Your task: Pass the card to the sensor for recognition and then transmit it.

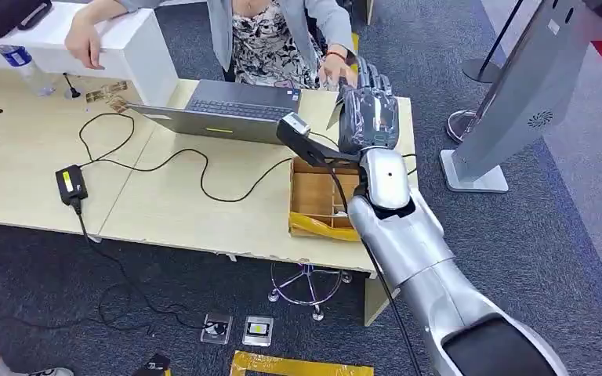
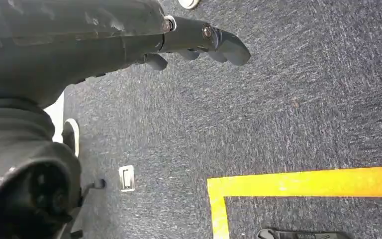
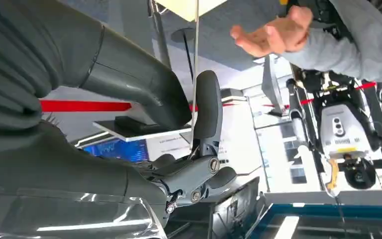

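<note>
Right wrist view shows fingers pinching the edge-on card.

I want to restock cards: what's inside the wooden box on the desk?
The wooden box shows compartments split by dividers, bare but for a small white item, with yellow tape at its front edge. The right arm covers its right side, so any cards there are hidden.

You'll find no readable text: the bottle label and the blue screen print are too blurred.
</note>
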`<state>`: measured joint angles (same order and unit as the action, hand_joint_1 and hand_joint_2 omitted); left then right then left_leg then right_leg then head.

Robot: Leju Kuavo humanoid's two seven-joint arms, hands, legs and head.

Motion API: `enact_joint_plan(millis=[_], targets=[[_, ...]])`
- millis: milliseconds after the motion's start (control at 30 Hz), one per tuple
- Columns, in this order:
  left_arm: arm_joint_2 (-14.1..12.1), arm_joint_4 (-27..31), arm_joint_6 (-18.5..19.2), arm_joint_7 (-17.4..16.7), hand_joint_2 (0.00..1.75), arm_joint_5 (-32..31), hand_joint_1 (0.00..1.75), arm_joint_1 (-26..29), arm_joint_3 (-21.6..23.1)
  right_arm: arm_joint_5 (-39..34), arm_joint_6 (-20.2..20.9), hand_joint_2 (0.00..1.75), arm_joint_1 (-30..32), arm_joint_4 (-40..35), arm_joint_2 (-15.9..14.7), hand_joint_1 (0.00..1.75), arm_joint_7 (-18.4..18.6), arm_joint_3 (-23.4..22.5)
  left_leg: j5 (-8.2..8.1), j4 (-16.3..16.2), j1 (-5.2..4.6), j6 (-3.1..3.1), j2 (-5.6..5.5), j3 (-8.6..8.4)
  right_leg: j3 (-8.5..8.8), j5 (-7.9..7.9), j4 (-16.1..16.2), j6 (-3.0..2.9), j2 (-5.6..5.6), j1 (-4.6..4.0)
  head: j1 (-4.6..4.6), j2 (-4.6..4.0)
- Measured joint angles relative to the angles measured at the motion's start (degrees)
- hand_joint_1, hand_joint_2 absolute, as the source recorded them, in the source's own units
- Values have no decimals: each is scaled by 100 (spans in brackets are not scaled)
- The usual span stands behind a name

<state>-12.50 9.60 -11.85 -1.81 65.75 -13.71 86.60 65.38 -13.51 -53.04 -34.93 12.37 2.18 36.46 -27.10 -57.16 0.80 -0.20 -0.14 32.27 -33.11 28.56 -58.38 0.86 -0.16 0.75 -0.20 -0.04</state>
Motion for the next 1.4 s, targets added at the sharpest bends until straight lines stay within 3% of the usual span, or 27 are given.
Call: enact_joint_plan(millis=[200,1033,1067,1100,1400], targets=[[0,0,26,-39,0,-83,0,-15,2,2,189,175,-207,368,11,175,92,2,0,0,0,0,0,1,-1,0,0,0,0,-1,2,0],[55,0,-22,-101,0,59,0,73,2,216,221,175,-261,814,312,175,153,11,0,0,0,0,-1,2,-2,0,0,0,-1,0,2,0],[55,0,-22,-101,0,59,0,67,2,225,224,175,-268,816,313,33,153,11,0,0,0,0,-1,2,-2,0,0,0,-1,0,0,0],[52,0,-22,-101,0,59,0,55,2,234,224,0,-279,822,313,0,151,11,0,0,0,0,-1,2,-2,0,0,0,-1,0,0,0],[48,0,-33,-101,0,59,0,14,2,389,20,0,-325,840,308,0,90,11,0,0,0,0,0,1,-2,0,0,0,0,0,0,0]])
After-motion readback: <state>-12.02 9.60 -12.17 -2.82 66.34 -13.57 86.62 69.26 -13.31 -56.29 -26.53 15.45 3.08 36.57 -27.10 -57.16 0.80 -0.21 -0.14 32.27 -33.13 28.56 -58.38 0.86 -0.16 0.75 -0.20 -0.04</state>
